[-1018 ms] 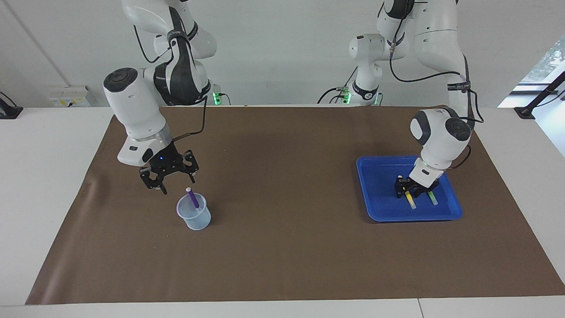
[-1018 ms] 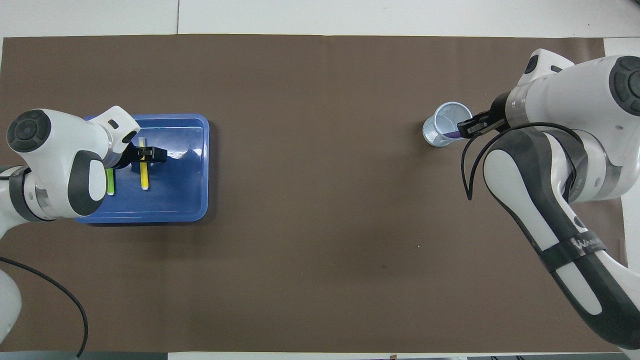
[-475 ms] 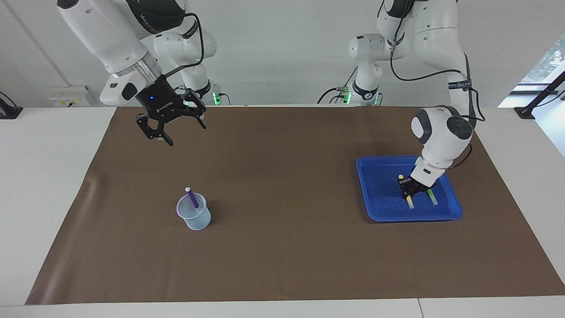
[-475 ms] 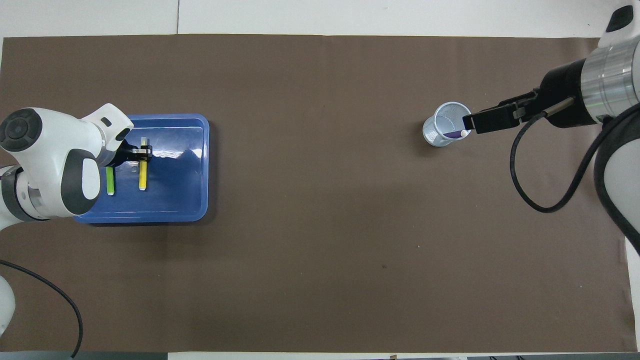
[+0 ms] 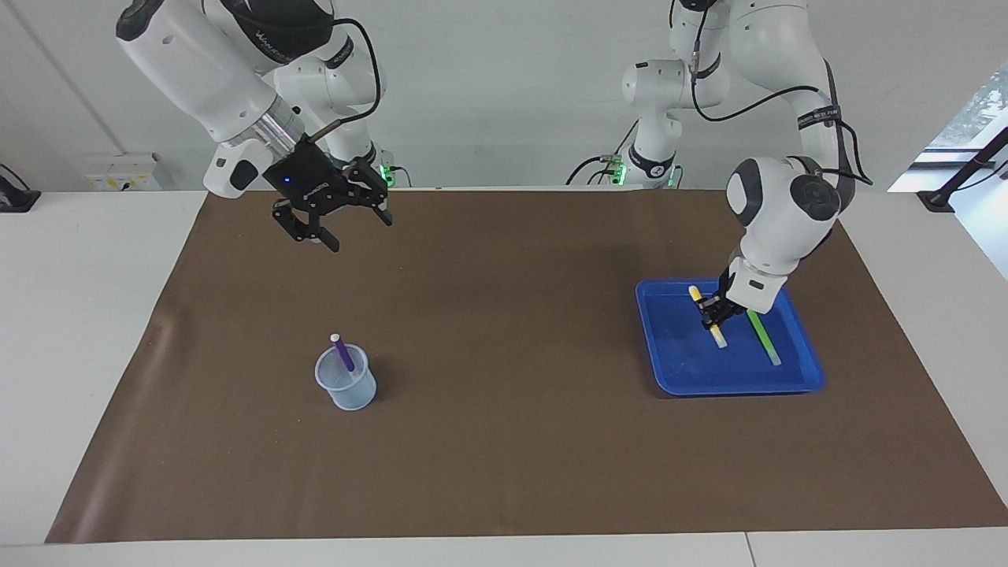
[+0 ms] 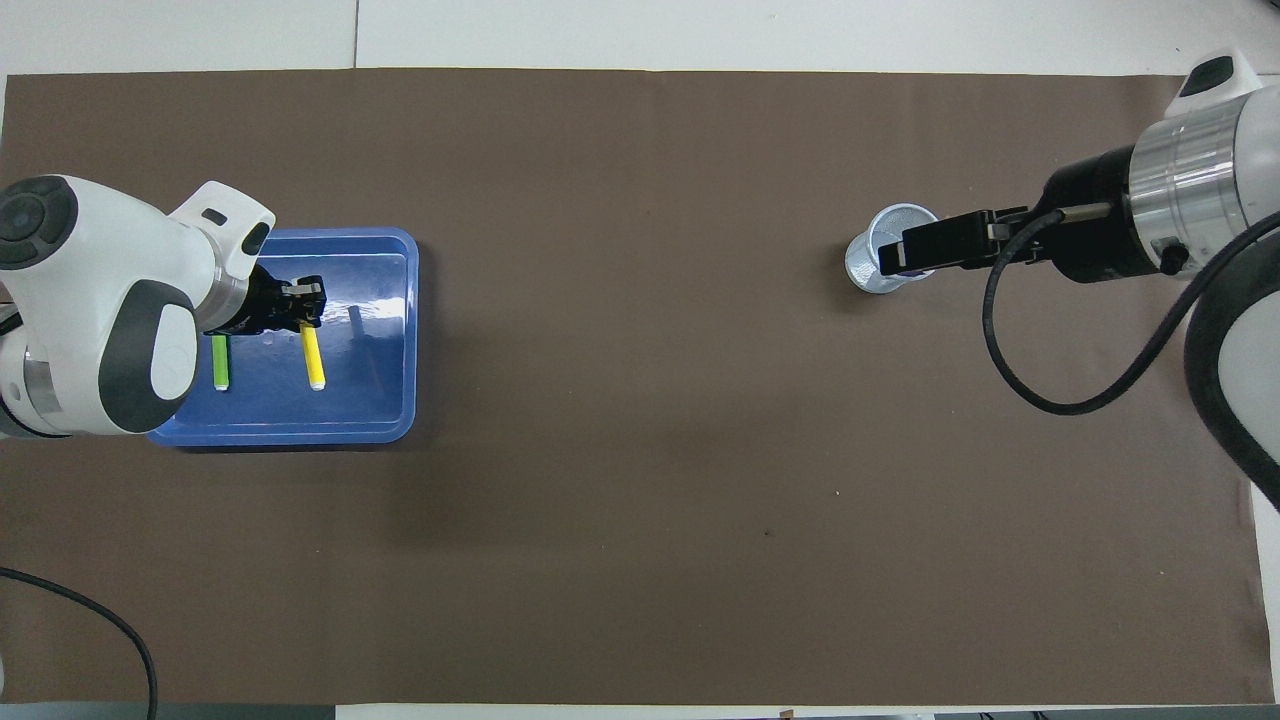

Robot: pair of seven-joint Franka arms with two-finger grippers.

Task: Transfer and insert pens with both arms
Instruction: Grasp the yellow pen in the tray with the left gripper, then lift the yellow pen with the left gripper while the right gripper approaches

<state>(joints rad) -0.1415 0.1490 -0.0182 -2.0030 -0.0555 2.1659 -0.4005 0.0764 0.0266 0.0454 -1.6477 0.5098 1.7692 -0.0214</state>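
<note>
Yellow pen point(image 5: 706, 318) is clamped in the left gripper point(image 5: 713, 311) above the blue tray point(image 5: 677, 370).

Lab bench setup: my two arms bolted by a white table point(image 5: 79, 331), brown mat point(image 5: 504, 441) under them, bare white wall point(image 5: 504, 94).

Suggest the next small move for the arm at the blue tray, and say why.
Probably carry the yellow pen up and toward the table's middle for a handover. The left hand is shut on it, and it is already tilted off the blue tray. The right hand hangs open above the mat, while the purple pen already stands in the cup.
</note>
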